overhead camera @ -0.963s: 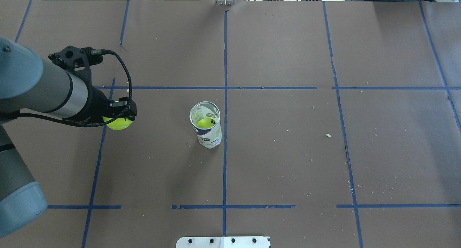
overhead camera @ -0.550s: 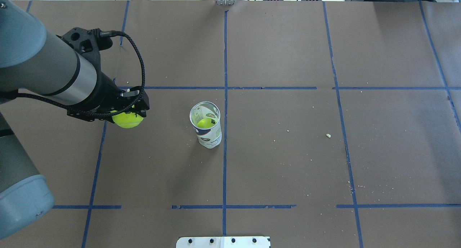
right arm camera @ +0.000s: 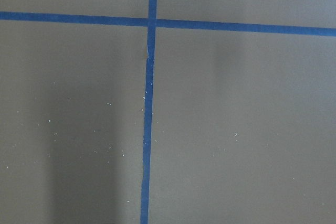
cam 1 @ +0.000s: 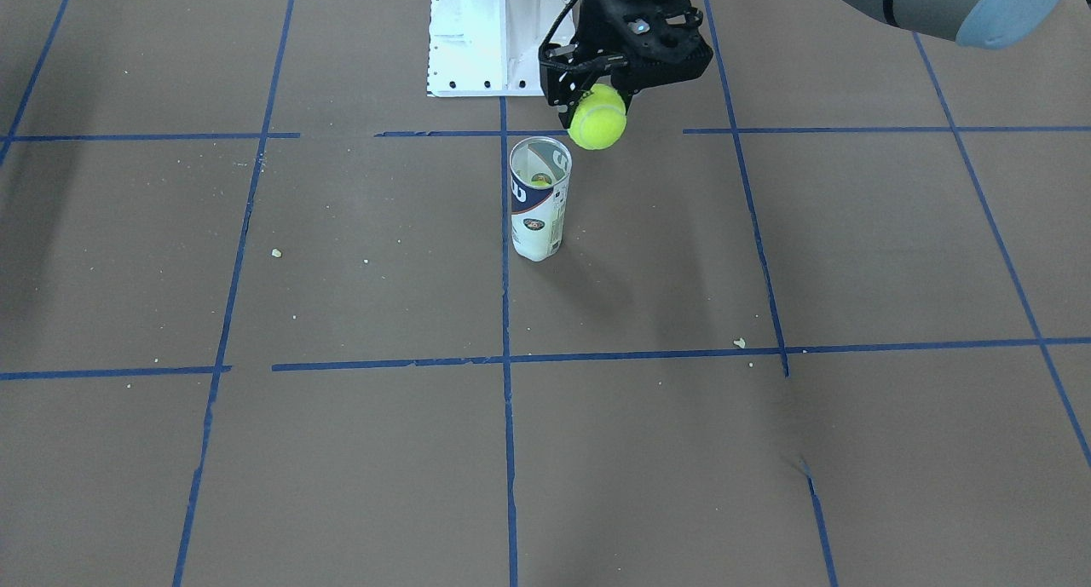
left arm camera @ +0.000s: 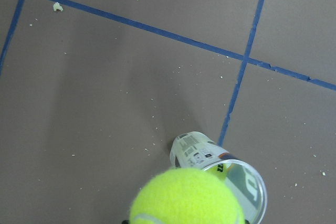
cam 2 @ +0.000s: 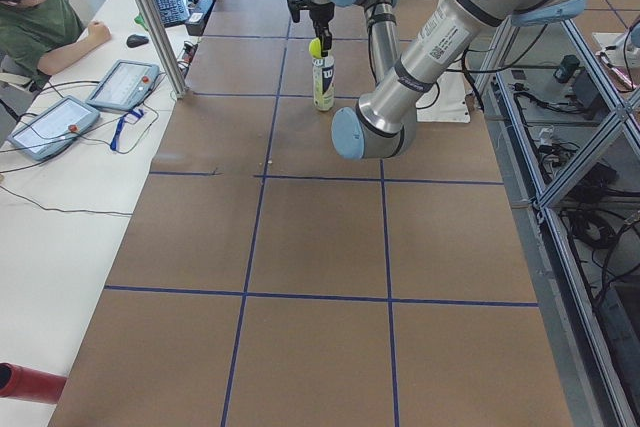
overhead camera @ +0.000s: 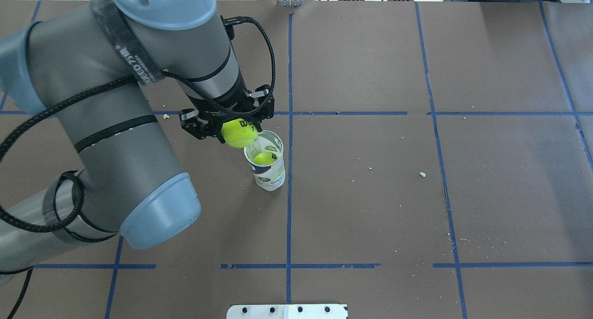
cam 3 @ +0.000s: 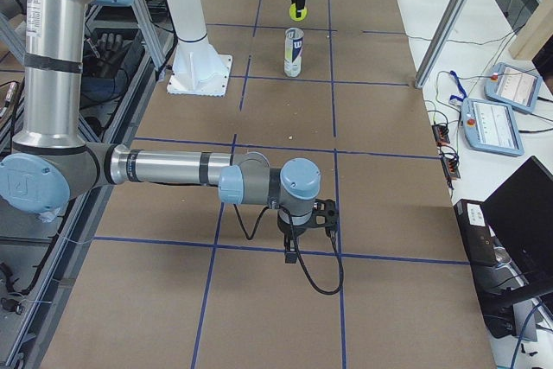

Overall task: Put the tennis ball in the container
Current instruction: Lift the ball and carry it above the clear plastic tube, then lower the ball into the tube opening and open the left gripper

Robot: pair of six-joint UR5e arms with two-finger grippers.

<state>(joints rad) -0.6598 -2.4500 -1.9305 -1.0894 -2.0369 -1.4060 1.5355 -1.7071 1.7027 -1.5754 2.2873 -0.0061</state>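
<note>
Overhead exterior shows the left claw (overhead camera: 230, 124) clamped on the ball (overhead camera: 239, 134), held above the can (overhead camera: 271, 175) and a little to the robot's left of its open mouth, not yet centred. It stands upright on the tabletop (overhead camera: 370, 217), a second ball (overhead camera: 262, 159) at its bottom. Whether the far-off right claw (cam 3: 304, 224) is apart or together, I cannot tell.

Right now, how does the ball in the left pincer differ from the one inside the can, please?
The held tennis ball hangs in the air, clamped by the left pincer; the second ball lies inside the container. The held tennis ball shows nearly whole; the second ball only partly. Both are yellow-green.
</note>
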